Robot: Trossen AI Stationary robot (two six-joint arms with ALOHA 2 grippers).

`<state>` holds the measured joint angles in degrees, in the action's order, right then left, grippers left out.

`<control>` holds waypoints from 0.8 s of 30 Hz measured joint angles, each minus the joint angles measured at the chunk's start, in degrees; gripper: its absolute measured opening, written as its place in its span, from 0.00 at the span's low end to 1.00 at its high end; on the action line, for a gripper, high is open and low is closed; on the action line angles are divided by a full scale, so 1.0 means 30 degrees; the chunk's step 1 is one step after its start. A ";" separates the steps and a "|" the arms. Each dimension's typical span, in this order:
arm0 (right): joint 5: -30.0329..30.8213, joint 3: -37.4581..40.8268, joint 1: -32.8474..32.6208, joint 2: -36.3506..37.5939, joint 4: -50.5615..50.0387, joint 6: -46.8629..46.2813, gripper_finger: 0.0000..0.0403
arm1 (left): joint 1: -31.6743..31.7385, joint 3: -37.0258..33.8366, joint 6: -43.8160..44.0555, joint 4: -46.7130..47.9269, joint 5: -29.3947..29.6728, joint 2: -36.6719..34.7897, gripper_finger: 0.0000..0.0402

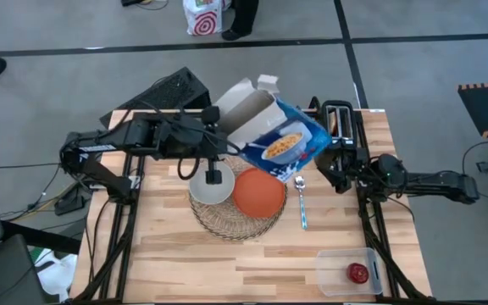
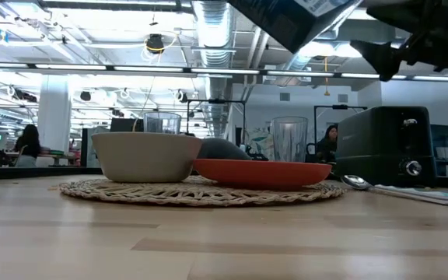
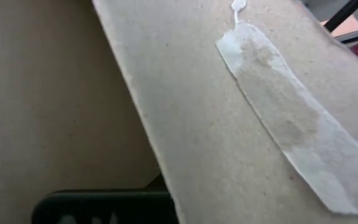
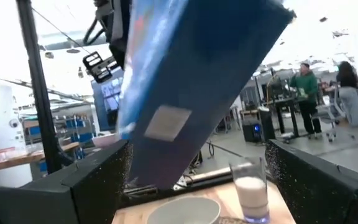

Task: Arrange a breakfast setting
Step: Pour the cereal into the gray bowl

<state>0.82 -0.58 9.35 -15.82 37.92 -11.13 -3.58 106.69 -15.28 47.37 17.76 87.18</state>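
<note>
The blue-white cereal box (image 1: pixel 282 140) hangs tilted in the air above the off-white bowl (image 1: pixel 212 182) and the orange plate (image 1: pixel 258 192), which both sit on the round wire mat (image 1: pixel 235 216). Its open flaps (image 1: pixel 244 97) point toward the far left. My left gripper (image 1: pixel 219 135) is shut on the box's open end. My right gripper (image 1: pixel 333 159) is open at the box's lower end (image 4: pixel 166 155), with one finger on each side. The metal spoon (image 1: pixel 301 203) lies right of the plate. The red apple (image 1: pixel 358 272) lies in the clear tub. Two clear glasses (image 2: pixel 162 122) (image 2: pixel 288 138) stand behind the mat. My left gripper holds the box by a cardboard wall at its open top (image 3: pixel 185 124), coming from the table's left. One finger (image 3: pixel 104 205) lies on the bare inner cardboard and the other is hidden behind it. The box is lifted clear and tilted. My right gripper: I cannot tell whether its spread fingers (image 4: pixel 98 180) touch the box.
The black toaster (image 1: pixel 339 119) stands at the far right, close behind my right gripper. The clear plastic tub (image 1: pixel 350 271) sits at the near right corner. A bulky black box (image 1: pixel 168 89) lies off the far left edge. Bare wood shows along the near edge (image 1: pixel 227 271). People stand in the room beyond.
</note>
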 joint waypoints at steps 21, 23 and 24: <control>-0.5947 0.0000 0.2460 -0.3053 0.5040 -0.0332 0.98 | -0.0660 0.0000 -0.0548 -0.0624 -0.1127 0.0392 0.00; -0.5957 -0.0022 0.2458 -0.3164 0.5363 -0.0279 0.98 | -0.0660 0.0000 -0.0555 -0.0624 -0.1493 0.0392 0.00; -0.5836 -0.0044 0.2460 -0.3216 0.5357 -0.0170 0.98 | -0.0660 0.0000 -0.0586 -0.0624 -0.1675 0.0392 0.00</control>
<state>-16.68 -0.71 16.73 -25.47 53.99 -11.64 -5.56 106.69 -17.04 45.50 12.74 88.36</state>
